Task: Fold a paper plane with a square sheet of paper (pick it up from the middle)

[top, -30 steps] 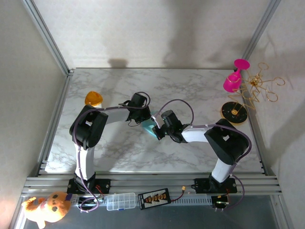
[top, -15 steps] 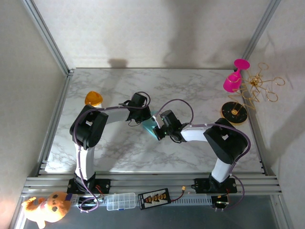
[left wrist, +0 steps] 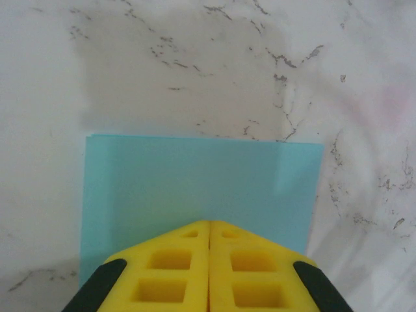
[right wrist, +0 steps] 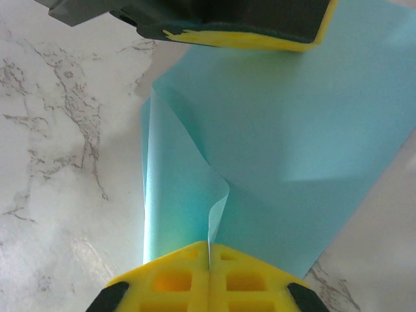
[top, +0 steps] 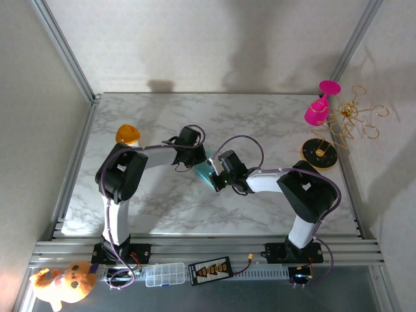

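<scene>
The square sheet of paper (top: pixel 205 171) is teal-blue and sits mid-table between both grippers. In the left wrist view the sheet (left wrist: pixel 195 182) looks flat on the marble. My left gripper (left wrist: pixel 209 222) is shut, its yellow tips resting on the sheet's near part. In the right wrist view a raised fold of the sheet (right wrist: pixel 292 130) runs up into my right gripper (right wrist: pixel 209 244), which is shut on it. The left gripper's fingers (right wrist: pixel 247 38) sit on the sheet's near part. From above, the left gripper (top: pixel 197 164) and right gripper (top: pixel 216 181) nearly meet over the paper.
An orange dome (top: pixel 127 134) sits at the left of the marble table (top: pixel 162 208). A pink object (top: pixel 318 107), a gold wire stand (top: pixel 354 120) and a round black base (top: pixel 320 153) stand at the right. A plush toy (top: pixel 65 281) and a clear box (top: pixel 165 273) lie on the near rail.
The right gripper has edged slightly left toward the left gripper with the paper fold in it. The left arm has stayed put.
</scene>
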Controlling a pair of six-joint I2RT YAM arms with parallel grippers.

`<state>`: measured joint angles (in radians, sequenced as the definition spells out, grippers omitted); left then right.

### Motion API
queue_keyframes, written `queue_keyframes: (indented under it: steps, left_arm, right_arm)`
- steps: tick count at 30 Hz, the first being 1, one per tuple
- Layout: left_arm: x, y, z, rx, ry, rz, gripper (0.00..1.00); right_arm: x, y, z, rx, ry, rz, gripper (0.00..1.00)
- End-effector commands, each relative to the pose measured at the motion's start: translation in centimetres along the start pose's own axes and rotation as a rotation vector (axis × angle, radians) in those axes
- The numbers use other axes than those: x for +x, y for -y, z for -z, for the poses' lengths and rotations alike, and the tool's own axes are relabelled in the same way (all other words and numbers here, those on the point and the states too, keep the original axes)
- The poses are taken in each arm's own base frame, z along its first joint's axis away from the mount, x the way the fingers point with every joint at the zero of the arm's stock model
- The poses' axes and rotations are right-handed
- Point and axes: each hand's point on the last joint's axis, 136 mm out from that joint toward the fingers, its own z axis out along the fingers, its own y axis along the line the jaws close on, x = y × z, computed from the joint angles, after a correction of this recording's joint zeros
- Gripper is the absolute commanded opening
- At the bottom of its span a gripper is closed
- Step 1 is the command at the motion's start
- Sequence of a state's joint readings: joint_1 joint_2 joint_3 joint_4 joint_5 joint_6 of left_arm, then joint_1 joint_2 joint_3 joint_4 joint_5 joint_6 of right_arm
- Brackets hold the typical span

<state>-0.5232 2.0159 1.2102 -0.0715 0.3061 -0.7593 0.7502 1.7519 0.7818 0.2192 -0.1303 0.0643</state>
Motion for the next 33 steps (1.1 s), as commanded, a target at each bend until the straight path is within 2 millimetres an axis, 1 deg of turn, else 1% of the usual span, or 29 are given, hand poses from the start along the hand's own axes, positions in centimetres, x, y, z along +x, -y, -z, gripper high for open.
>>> queue_keyframes:
  steps: [1, 7, 20, 33]
  left_arm:
    - [2.33, -2.23, -1.59, -0.077, -0.073, 0.011, 0.06]
    - [2.54, -2.35, -1.72, -0.08, -0.08, 0.008, 0.05]
    - [2.7, -2.42, -1.83, -0.083, -0.086, 0.001, 0.04]
    - [2.66, -2.28, -1.74, -0.081, -0.083, 0.002, 0.04]
  right_arm:
    - [-0.26, 0.54, -0.44, 0.019, -0.008, -0.009, 0.02]
    - [-0.6, 0.67, -0.45, 0.029, -0.005, 0.001, 0.02]
    - [-0.62, 1.03, -0.64, 0.049, -0.013, 0.004, 0.01]
    - [0.18, 1.27, -0.9, 0.057, -0.039, -0.003, 0.01]
